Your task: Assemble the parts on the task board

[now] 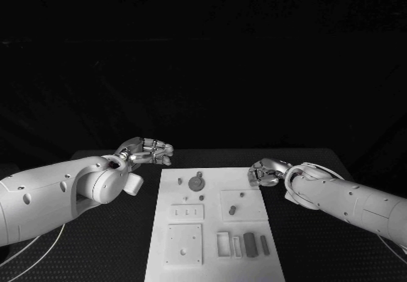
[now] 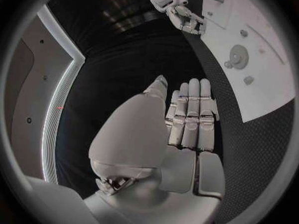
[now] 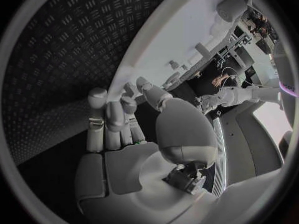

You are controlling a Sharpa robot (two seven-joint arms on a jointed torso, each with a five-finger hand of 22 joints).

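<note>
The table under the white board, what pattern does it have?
The table is black with a raised criss-cross tread pattern, clearest in the right wrist view.

task board (image 1: 254, 252): matt white (plastic-looking) | table (image 3: 56, 50): black, rough tread-pattern

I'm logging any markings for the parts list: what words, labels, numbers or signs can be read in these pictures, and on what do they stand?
None can be read.
The task board shows bare white, with grey parts and recesses but no print.
The left hand and right hand carry no legible marks.
The black table shows only a raised tread pattern in the right wrist view.
</note>
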